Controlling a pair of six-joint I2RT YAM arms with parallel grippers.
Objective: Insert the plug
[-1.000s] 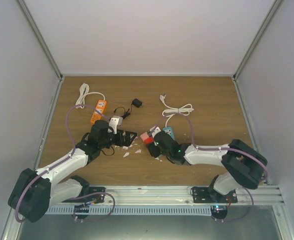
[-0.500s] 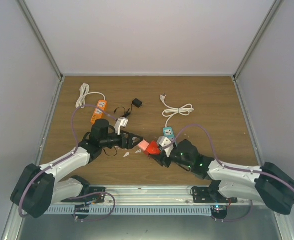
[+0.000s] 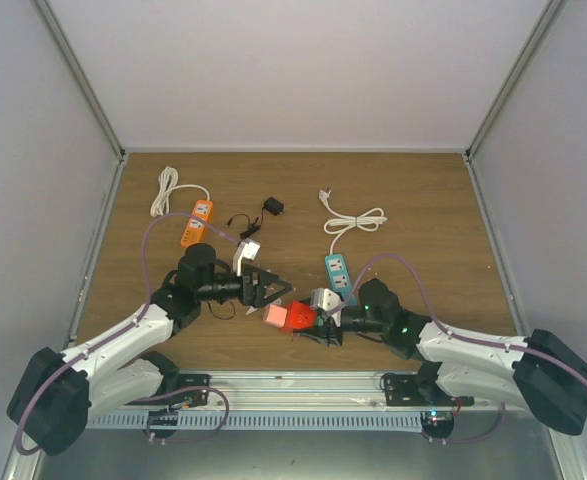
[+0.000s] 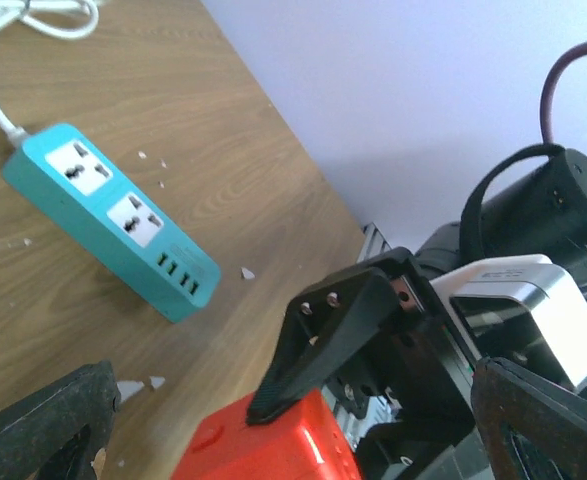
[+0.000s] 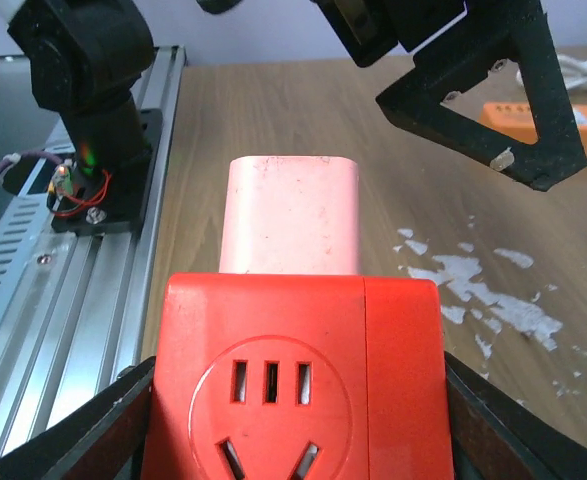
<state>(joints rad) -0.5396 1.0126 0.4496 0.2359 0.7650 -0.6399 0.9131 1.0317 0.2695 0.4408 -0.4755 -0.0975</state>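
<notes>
From above, your right end effector [image 3: 311, 322] clamps the red socket cube [image 3: 296, 318] near the bench's [image 3: 423, 200] front edge. The left end effector [image 3: 276, 289] gapes wide just beside it. Left wrist: the teal power strip [image 4: 113, 220] lies apart, with bare wood around it. Right wrist: a pink plug [image 5: 291, 215] seems seated on the cube's far side.

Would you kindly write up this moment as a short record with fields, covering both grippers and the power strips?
Right gripper: shut on red plastic socket cube
On cube's far end: pale pink rectangular block
Left gripper: open, empty, facing the cube
Teal power strip: flat on wooden table, free
Orange power strip: far left, untouched
</notes>
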